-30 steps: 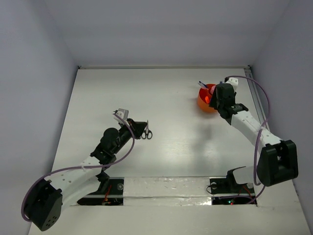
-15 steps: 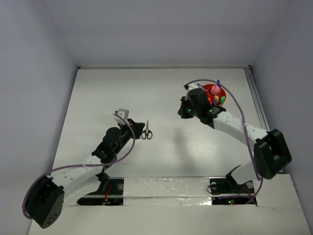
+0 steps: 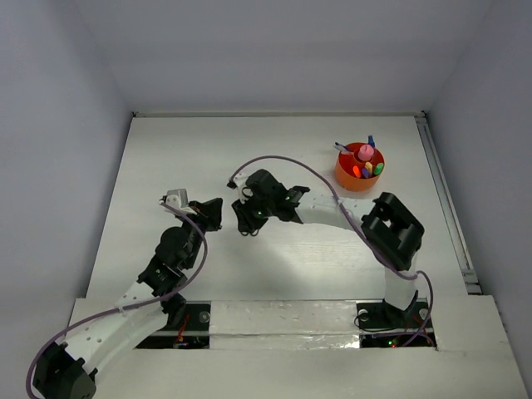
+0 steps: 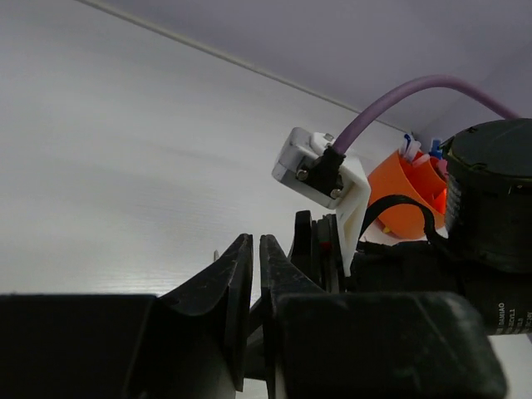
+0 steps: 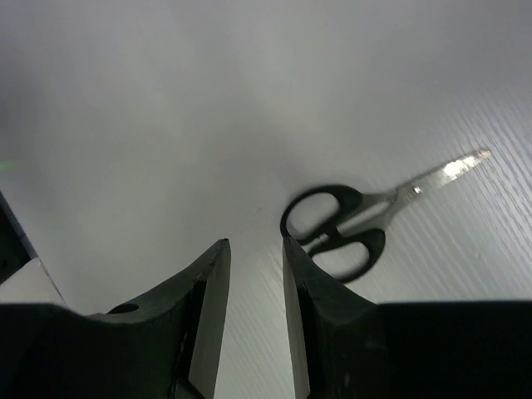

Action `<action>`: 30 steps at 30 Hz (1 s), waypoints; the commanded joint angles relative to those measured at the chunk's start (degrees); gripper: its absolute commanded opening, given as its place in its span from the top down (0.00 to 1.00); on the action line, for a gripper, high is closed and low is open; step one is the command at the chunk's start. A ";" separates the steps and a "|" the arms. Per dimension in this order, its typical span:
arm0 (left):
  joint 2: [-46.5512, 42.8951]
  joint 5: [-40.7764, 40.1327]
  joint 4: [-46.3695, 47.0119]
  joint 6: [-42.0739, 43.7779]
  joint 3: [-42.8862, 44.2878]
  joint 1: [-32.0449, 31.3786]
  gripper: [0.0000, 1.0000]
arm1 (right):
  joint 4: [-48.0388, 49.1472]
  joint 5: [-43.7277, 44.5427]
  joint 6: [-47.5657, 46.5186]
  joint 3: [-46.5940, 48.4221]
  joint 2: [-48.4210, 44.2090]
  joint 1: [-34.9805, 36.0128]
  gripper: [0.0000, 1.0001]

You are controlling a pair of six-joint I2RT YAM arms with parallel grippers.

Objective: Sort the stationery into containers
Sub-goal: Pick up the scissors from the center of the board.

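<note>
Top view — round orange plastic cup [image 3: 347, 178] stands near the desk's far right corner, holding colour-tipped highlighters [image 3: 366, 169] and thin blue pens [image 3: 371, 140].

Left wrist — left gripper [image 4: 255, 270] pinched together, empty.

Right wrist — right gripper [image 5: 253, 248] narrowly parted, empty, just short of the black-handled steel scissors [image 5: 349, 223] lying flat mid-desk.

Judgement: nearly sorted; only the scissors look left.

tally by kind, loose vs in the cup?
Scissors: 1, loose on the table
Orange cup: 1
Blue pens: 2, standing in the cup
Highlighters: 4 in the cup, going by the coloured ends (orange, yellow, green, purple); small in the top view
Total: 8
</note>
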 commanded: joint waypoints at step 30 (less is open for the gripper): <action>-9.18 -7.91 -5.89 -1.27 0.03 0.28 0.86 | -10.87 28.07 -4.61 8.60 14.34 5.67 0.86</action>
